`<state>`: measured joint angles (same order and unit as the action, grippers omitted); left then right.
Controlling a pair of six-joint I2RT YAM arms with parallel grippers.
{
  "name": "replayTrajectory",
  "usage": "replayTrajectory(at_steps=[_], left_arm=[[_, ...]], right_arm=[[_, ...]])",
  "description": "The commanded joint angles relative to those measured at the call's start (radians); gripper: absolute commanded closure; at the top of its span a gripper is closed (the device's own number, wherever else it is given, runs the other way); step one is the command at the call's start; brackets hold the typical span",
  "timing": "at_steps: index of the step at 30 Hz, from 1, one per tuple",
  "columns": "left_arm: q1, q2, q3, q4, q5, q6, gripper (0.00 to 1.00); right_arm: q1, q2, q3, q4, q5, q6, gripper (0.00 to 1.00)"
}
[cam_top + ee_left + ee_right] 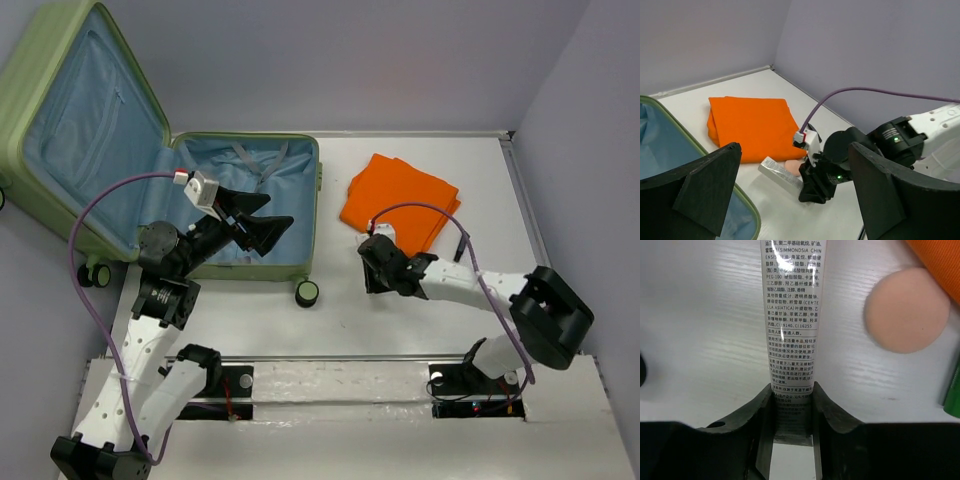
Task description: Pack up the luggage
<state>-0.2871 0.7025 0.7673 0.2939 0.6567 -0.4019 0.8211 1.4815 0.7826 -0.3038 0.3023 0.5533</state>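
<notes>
White table (340,330) — pale lilac walls (400,60) around

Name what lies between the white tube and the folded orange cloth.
A round peach sponge lies on the table between the white tube and the orange cloth; the right wrist view shows it.

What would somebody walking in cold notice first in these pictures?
The big light green luggage is wide open at the table's far left, its blue lining showing, with the open left gripper over it. A bright orange folded cloth sits to its right. Near the cloth, the right gripper pinches the end of a white tube beside a round peach pad.
</notes>
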Motion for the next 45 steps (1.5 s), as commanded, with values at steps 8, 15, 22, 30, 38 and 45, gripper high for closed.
replayTrajectory(at_steps=[8, 15, 22, 30, 38, 45], left_arm=[[0.008, -0.04, 0.021, -0.042, -0.156, 0.011, 0.01], [0.023, -0.057, 0.05, -0.193, -0.492, 0.055, 0.01], [0.022, -0.054, 0.038, -0.15, -0.382, 0.037, 0.01], [0.022, 0.067, 0.04, -0.096, -0.171, 0.008, 0.01], [0.022, 0.106, 0.041, -0.095, -0.12, 0.003, 0.01], [0.022, 0.103, 0.043, -0.095, -0.108, 0.0, 0.01]], right_arm=[[0.07, -0.014, 0.499, 0.067, -0.219, -0.141, 0.8], [0.053, 0.195, 0.73, 0.097, -0.249, -0.147, 0.01], [-0.149, -0.096, 0.218, 0.054, -0.092, -0.093, 0.38], [-0.195, -0.063, 0.055, 0.019, 0.029, -0.081, 0.46], [-0.244, 0.101, 0.102, 0.035, 0.027, -0.092, 0.5], [-0.215, 0.068, 0.119, 0.025, -0.003, -0.098, 0.93]])
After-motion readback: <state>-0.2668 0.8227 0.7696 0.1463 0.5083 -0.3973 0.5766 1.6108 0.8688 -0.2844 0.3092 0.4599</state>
